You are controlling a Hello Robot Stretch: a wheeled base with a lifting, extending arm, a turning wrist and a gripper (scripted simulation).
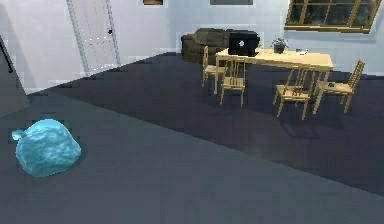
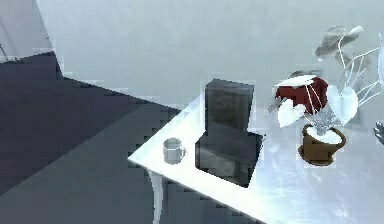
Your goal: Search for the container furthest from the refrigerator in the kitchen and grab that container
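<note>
Mug, pale grey, upright on white worktop, near the corner toward the arm side view's left; most container-like thing on that surface, hence the likeliest match for the task's word. Whether farthest from a refrigerator: cannot be told.

Just right of mug, apart from it: lower box, dark and wide, bearing upper box, dark and narrower, stacked squarely. Farther right on the same worktop: plant with red and white leaves in brown pot. Pale stems and leaves rising from the same pot. Dark floor left of the worktop, pale wall beyond.

Forward view, lower left: blue lump, crumpled, lying on the floor. Upper left: white door in the far wall. Top middle: dark sofa against that wall. Upper right: wood worktop carrying black item, box-like, with small plant near it. Four wood chairs around this worktop, two at its left end, two at its right. Window, wood-framed, above at the top right.

Jaws: state cannot be told.
</note>
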